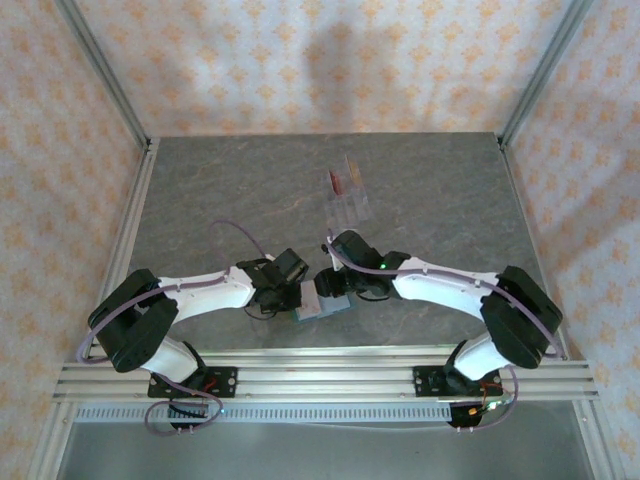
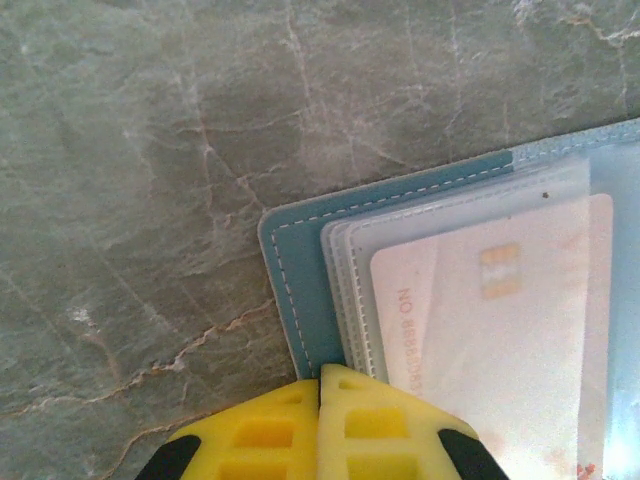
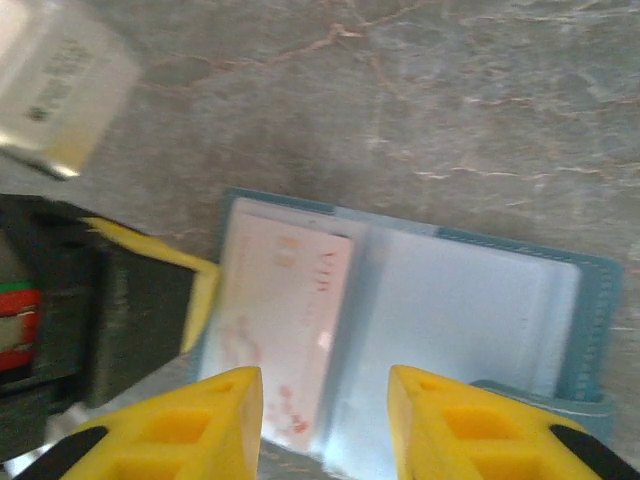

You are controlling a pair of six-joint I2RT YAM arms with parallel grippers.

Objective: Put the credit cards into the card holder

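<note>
**Card holder** point(image 1: 322, 303): teal, with a stitched cover. It lies open on the desk point(image 1: 220, 190) near the front edge, between the two arms. The clear sleeves inside look soft and floppy, so it would likely slide or fold shut unless pinned.

**Pale card** point(image 3: 285, 320): sits in the left-hand sleeve of the card holder, its printed number showing through the plastic (how deep it sits cannot be told).

**Credit cards, remaining**: a dark red card point(image 1: 337, 183) stands upright in a clear stand point(image 1: 352, 208) toward the back of the desk, well apart from the card holder. A second card point(image 1: 352, 168) stands just beside it (colour unclear).
- Handling, as judged: light, thin, stiff and slick.
- Best hold: pinch across the flat faces at the upper free edge. That leaves the opposite edge clear to enter a sleeve mouth.
- Risk: a skewed grip would probably catch on the plastic.

**Left gripper** point(image 2: 320, 395): jaws closed tight together with nothing between them. The tips rest on the cover edge of the card holder, apparently pinning it down.

**Right gripper** point(image 3: 325, 425): jaws parted to a moderate gap and empty, hanging over the middle of the card holder. The pale card lies flat beneath them, not gripped.
</note>
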